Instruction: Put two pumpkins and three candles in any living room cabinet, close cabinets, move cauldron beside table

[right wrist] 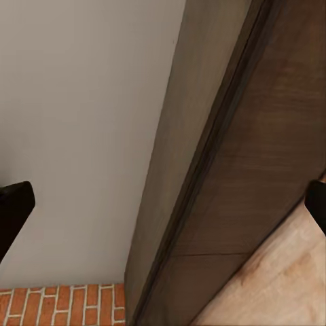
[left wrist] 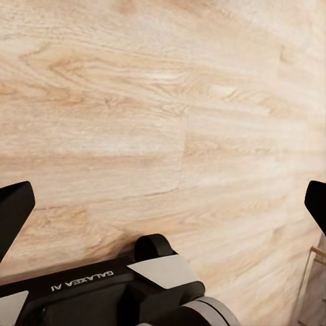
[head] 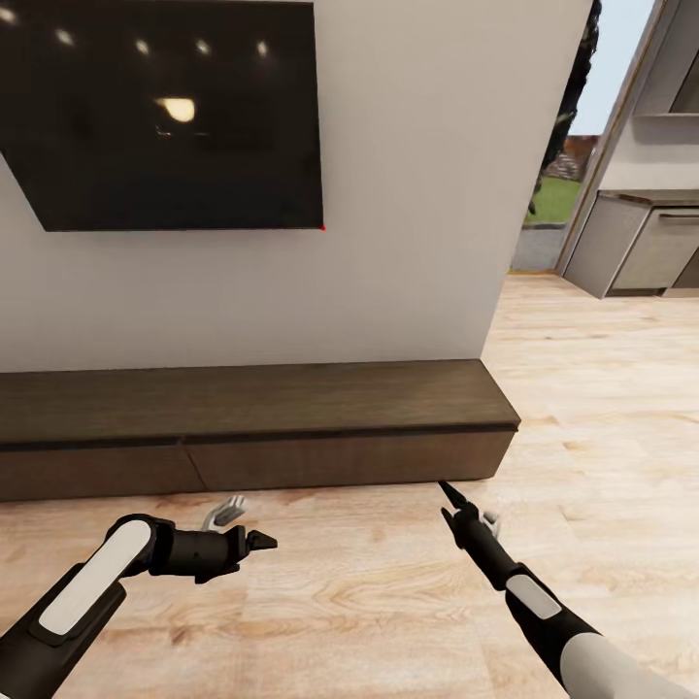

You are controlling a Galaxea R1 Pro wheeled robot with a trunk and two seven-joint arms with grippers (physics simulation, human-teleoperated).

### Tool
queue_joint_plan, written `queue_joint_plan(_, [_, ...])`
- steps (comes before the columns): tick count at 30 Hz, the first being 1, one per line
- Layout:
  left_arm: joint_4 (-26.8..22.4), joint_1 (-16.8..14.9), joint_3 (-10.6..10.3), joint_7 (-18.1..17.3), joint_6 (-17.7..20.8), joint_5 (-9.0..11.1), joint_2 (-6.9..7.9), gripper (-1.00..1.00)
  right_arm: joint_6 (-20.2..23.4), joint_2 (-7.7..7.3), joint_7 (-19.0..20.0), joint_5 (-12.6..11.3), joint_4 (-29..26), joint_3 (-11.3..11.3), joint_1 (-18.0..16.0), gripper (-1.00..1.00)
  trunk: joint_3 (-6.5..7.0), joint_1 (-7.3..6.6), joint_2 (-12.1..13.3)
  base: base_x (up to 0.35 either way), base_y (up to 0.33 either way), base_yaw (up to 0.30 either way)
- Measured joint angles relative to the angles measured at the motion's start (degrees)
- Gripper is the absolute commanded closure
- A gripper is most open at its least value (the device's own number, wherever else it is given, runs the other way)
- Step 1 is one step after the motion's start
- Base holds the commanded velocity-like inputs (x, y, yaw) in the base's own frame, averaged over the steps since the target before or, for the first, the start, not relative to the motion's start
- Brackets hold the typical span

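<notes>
The long, low dark brown cabinet (head: 291, 408) runs along the pale wall under the TV, with its drawer fronts flush and closed. My right gripper (head: 448, 504) is open and points at the cabinet's right end, a short way off its front; the right wrist view looks along the cabinet (right wrist: 272, 156) edge. My left gripper (head: 260, 541) hangs open over the plank floor (left wrist: 163, 102) in front of the cabinet with nothing between its fingers (left wrist: 13, 214). The pumpkins, candles, cauldron and table are out of view.
A black TV (head: 165, 107) hangs on the wall above the cabinet. Red fireplace brick (right wrist: 61, 305) shows beyond the cabinet's far end. To the right the wall ends at an opening toward grey kitchen cabinets (head: 641, 243). Light wood floor lies around both arms.
</notes>
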Motion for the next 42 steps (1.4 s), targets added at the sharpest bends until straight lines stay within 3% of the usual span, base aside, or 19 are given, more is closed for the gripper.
queue_joint_plan(3, [0.02, 0.0, 0.0, -0.06, -0.02, 0.0, 0.0, -1.0, -0.12, 0.17, -1.67, -1.24, 0.2, -0.12, 0.0, -1.0, 0.0, 0.0, 0.0, 0.0, 0.0, 0.0])
queue_joint_plan(7, [0.08, 0.0, 0.01, -0.08, -0.03, 0.0, 0.0, -1.0, -3.24, 0.14, -8.11, -5.91, 0.3, -0.13, -0.01, -1.0, 0.0, 0.0, 0.0, 0.0, 0.0, 0.0])
queue_joint_plan(10, [0.1, 0.0, 0.01, -0.14, -0.03, 0.06, 0.0, -1.0, -4.3, 0.11, -9.83, -6.96, 0.03, -0.06, -0.01, -1.0, 0.0, 0.0, 0.0, 0.0, 0.0, 0.0])
queue_joint_plan(21, [0.08, 0.01, -0.08, -2.73, -0.05, -0.05, 0.07, -1.0, -4.79, 0.27, -9.83, -7.41, -0.07, -0.02, -0.01, -1.0, 0.0, 0.0, 0.0, 0.102, 0.013, 0.0])
queue_joint_plan(42, [0.19, 0.02, -0.12, -2.89, -0.07, 0.04, 0.01, -1.0, -4.55, -0.09, -8.83, -8.03, 0.6, -0.2, -0.01, -1.0, 0.0, -0.02, 0.0, 0.273, 0.0, 0.0])
